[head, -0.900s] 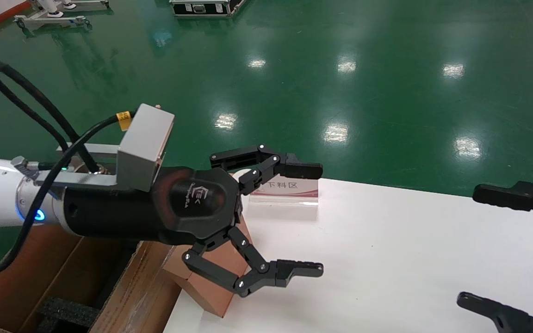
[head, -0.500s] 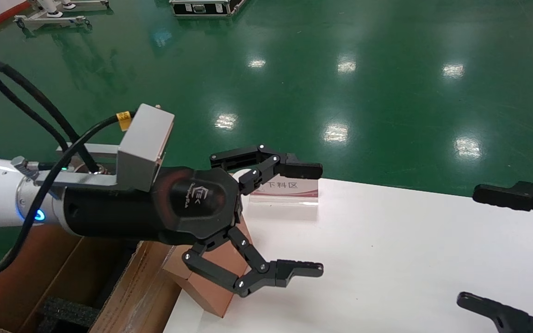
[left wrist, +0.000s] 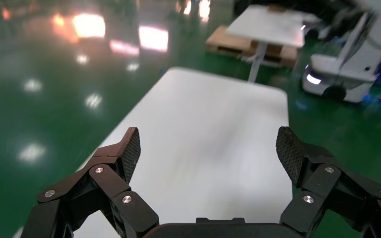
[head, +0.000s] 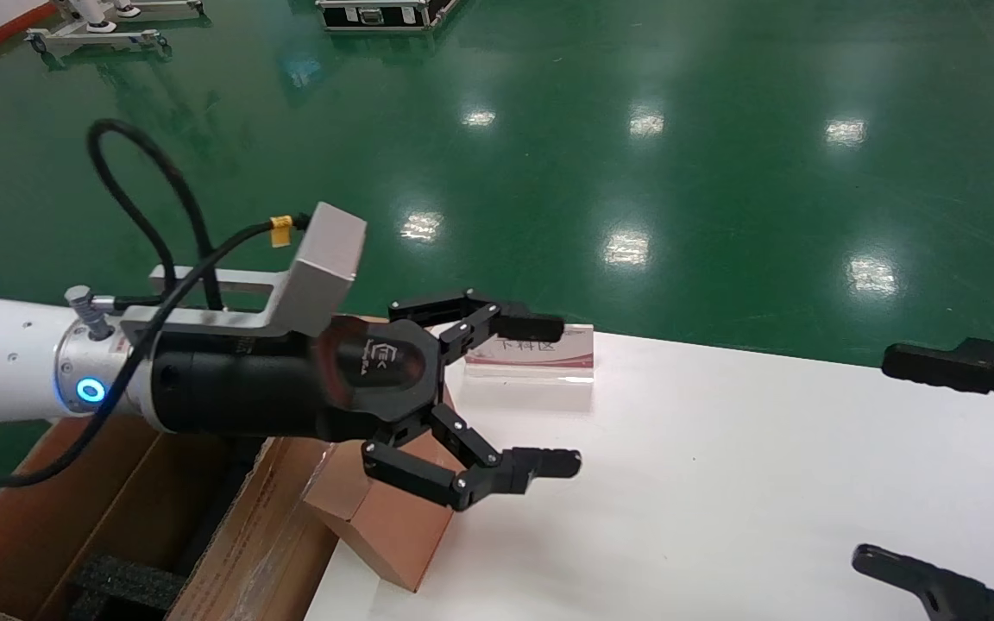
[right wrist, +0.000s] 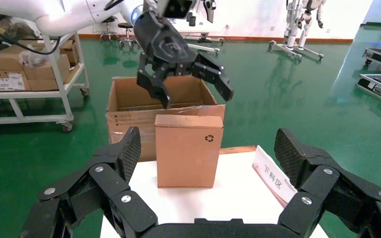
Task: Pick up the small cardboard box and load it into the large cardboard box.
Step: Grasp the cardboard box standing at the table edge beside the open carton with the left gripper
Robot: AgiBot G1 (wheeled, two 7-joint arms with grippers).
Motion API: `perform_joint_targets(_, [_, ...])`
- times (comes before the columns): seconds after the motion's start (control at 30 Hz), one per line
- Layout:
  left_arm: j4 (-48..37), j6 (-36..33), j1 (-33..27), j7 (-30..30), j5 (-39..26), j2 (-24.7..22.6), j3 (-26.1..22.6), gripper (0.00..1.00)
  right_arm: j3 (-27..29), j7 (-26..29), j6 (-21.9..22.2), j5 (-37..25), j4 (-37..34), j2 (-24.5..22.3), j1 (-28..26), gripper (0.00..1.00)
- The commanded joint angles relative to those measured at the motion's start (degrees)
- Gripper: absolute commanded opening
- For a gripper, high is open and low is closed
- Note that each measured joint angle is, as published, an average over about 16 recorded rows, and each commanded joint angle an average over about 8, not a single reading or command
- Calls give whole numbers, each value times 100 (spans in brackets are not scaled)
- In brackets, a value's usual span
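Observation:
The small cardboard box (head: 389, 522) stands upright on the white table's left end, partly hidden behind my left gripper (head: 556, 395). That gripper hovers open just above and past the box, holding nothing. From the right wrist view the box (right wrist: 188, 151) shows its recycling symbol, with the left gripper (right wrist: 193, 82) open over its top. The large cardboard box (head: 117, 509) sits open beside the table's left end, behind the small box (right wrist: 129, 106). My right gripper (head: 881, 457) is open at the table's right edge (right wrist: 207, 148). The left wrist view shows its open gripper (left wrist: 208, 148) over bare table.
A white table (head: 721, 483) spans the foreground over a green floor. A standing sign (head: 540, 355) with a red stripe sits at the table's far edge, near the small box. Black foam blocks (head: 126, 582) lie inside the large box. A cart with cartons (right wrist: 25, 74) stands farther off.
My left gripper has come down and shifted a little, its fingertips now closer to the small box. The right arm and both boxes have not moved.

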State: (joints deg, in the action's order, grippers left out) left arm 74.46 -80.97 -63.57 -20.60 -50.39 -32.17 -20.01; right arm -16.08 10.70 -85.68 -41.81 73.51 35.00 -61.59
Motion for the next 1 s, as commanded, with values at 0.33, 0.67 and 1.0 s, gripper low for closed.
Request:
perform_joint_targets(0.33, [263, 14, -1114, -1714, -1827, 72, -785, 100, -5, -3, 2, 3, -1, -2, -1, 100])
perform_joint_targets(0.67, [319, -344, -2198, -3100, -3400, -241, -1399, 100, -9, -5, 4, 6, -1, -4, -2, 100])
perform_joint_targets(1.0, [342, -606, -2685, -3622, -4081, -443, -1754, 100, -13, -7, 5, 9, -1, -5, -3, 100])
